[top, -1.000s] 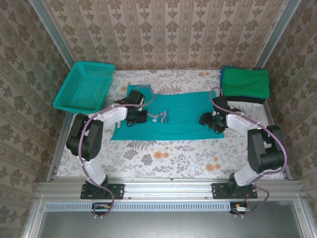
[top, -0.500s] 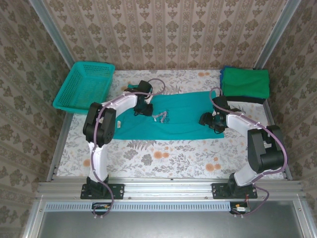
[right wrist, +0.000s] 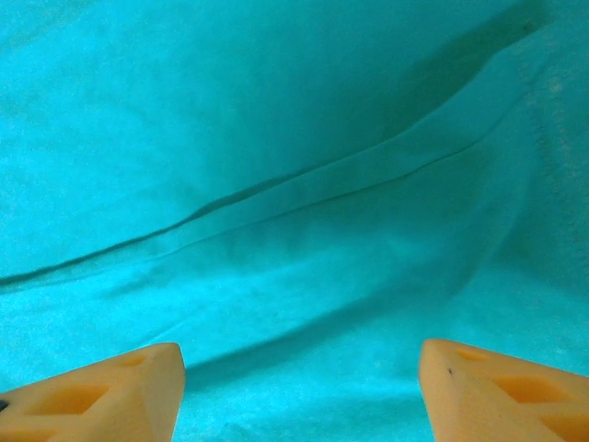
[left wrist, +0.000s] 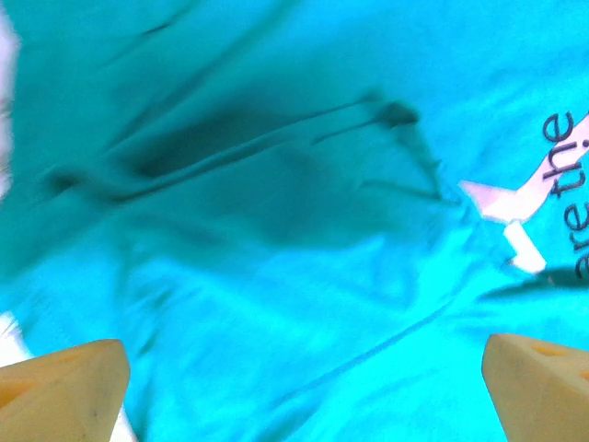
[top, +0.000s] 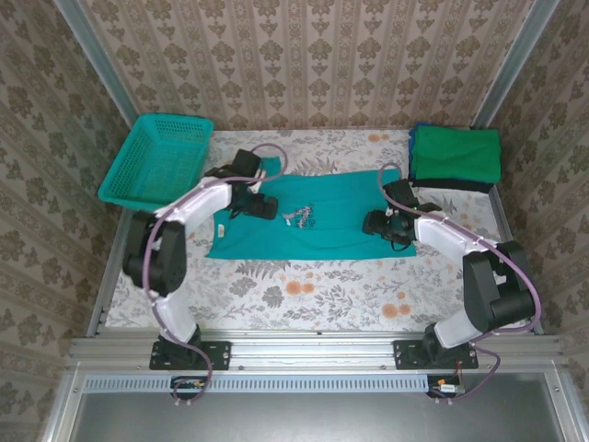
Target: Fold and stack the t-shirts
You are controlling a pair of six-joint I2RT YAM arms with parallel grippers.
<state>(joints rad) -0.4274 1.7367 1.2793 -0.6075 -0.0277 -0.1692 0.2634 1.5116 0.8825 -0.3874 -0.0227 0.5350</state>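
The teal t-shirt lies spread flat across the middle of the table, its white print facing up. My left gripper hovers over the shirt's left part, just left of the print. Its jaws are open wide above wrinkled teal cloth in the left wrist view, with nothing between them. My right gripper sits low over the shirt's right part. It is open too, its fingers apart over the teal cloth. A stack of folded t-shirts, green on top, rests at the back right corner.
A teal mesh basket stands tilted at the back left corner. The floral tablecloth is bare in front of the shirt. Wallpapered walls close in the table at the back and on both sides.
My left gripper has gone from shut to wide open, letting go of the teal cloth, and its arm has swung back to the left. The right gripper has slid slightly left.
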